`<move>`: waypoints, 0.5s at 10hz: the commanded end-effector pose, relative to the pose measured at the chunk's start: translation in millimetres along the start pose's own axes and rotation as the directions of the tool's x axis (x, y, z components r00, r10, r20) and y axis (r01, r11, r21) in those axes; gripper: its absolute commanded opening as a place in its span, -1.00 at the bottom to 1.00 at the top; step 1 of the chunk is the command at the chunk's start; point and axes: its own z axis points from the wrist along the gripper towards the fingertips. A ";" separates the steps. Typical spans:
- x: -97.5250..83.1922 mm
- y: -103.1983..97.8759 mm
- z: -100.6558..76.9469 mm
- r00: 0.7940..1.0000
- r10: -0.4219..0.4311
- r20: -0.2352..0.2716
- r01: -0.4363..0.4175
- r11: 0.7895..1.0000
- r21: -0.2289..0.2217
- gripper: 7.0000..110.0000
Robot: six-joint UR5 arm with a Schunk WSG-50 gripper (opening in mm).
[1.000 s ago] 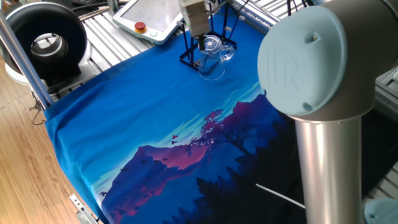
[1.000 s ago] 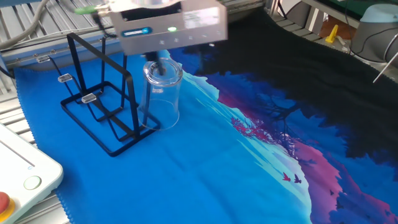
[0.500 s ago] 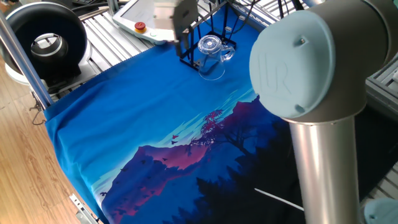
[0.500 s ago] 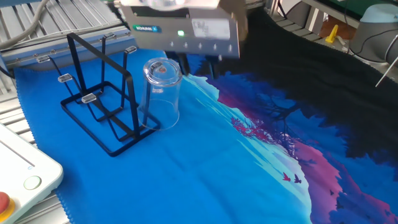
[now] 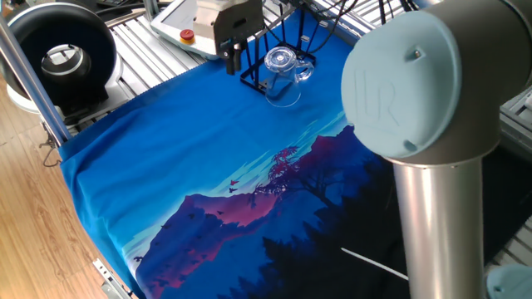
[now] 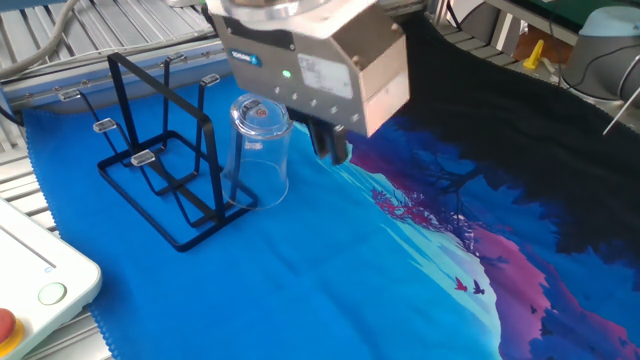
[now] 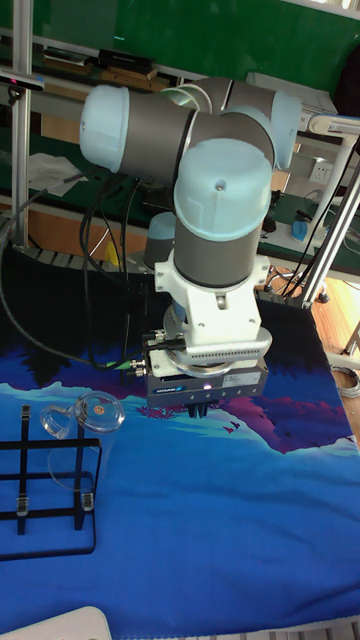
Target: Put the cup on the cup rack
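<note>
The cup (image 6: pixel 262 150), a clear glass mug, stands upside down at the corner of the cup rack (image 6: pixel 160 175), a black wire frame with upright pegs. One peg rises right at the cup's wall; I cannot tell whether it is inside the glass. In the tall fixed view the cup (image 7: pixel 88 425) shows its handle pointing left over the rack (image 7: pixel 40 500). My gripper (image 6: pixel 333 146) hangs beside the cup, apart from it, open by a narrow gap with nothing between its fingers. It also shows beside the cup (image 5: pixel 281 71) as the gripper (image 5: pixel 233 56) near the rack (image 5: pixel 253 79).
A blue and purple printed cloth (image 5: pixel 208 166) covers the table. A white teach pendant (image 5: pixel 195 21) lies behind the rack, and a black round device (image 5: pixel 62 54) stands off the table's corner. The arm's grey elbow (image 5: pixel 416 83) fills the right foreground.
The gripper has moved sideways away from the cup, turning as it went. The cup has stayed in place at the rack.
</note>
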 end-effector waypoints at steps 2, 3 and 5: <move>-31.7 -5.9 4.9 0.981 0.084 0.172 -0.083 0.996 -0.011 -1.00; -32.2 -12.8 2.7 0.972 0.070 0.223 -0.067 0.998 -0.022 -1.00; -26.6 -29.1 9.1 0.958 0.047 0.283 -0.038 0.999 -0.037 -1.00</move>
